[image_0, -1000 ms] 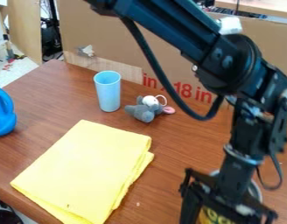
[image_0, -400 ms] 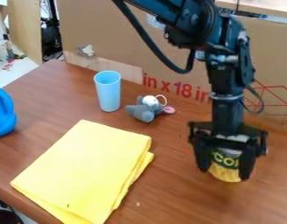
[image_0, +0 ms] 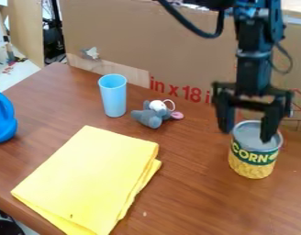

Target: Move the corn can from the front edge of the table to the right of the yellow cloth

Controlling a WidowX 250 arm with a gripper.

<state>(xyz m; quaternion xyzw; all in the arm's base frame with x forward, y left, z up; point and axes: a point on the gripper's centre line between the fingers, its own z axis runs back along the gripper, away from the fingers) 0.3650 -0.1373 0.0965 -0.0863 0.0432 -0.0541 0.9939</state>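
Note:
The black gripper (image_0: 246, 130) hangs at the right with its fingers spread apart, over the top of a corn can (image_0: 253, 166). The can stands upright on the table, its grey metal lid facing up and a green and yellow label around it. One finger is left of the can; the tip of the other overlaps the lid, and whether it touches cannot be told. A small grey plush toy (image_0: 154, 118) lies left of the gripper, next to an upright light blue cup (image_0: 114, 97).
A folded yellow cloth (image_0: 88, 179) covers the front left of the wooden table (image_0: 196, 202). A blue plastic container (image_0: 2, 117) stands at the left edge. Behind the table rises a cardboard panel (image_0: 177, 50) with red print.
The can has moved from the front right toward the back, between my fingers earlier. My gripper has let go of it and risen above it, with the arm drawn up and back.

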